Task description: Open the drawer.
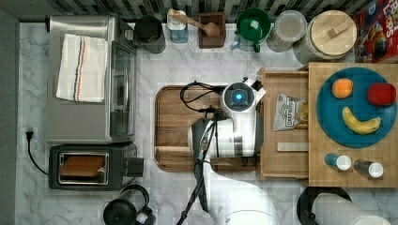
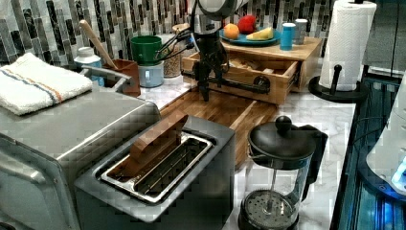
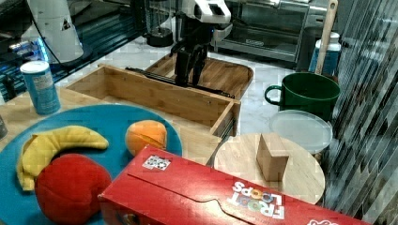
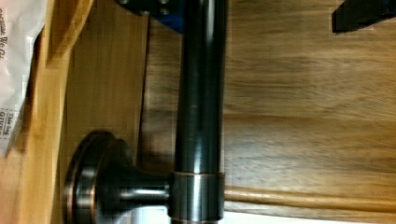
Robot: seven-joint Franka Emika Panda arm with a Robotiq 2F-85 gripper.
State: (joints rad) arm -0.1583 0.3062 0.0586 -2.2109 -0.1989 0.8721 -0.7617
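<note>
- In the top view, going left to right, I see one silver toaster oven [image 1: 89, 79] with one striped towel [image 1: 82, 68] folded on it, one black toaster [image 1: 89, 166], then the dark brown wooden cutting board [image 1: 176, 126] on the marble tabletop [image 1: 197, 63].
- My gripper [image 2: 206, 84] hangs at the long black bar handle [image 4: 198, 93]. The fingers straddle the bar, but they do not pinch it.
- The light bamboo-coloured wooden drawer [image 1: 284, 161] sits right of the board in the top view, already pulled well out, with one snack bag [image 1: 287, 111] inside.
- To finish well, I judge I should pull straight along the slide, level, without twisting the bar.
- Furthest right: one blue plate [image 1: 328, 122] holding three fruits, and two small shakers [image 1: 339, 161].
</note>
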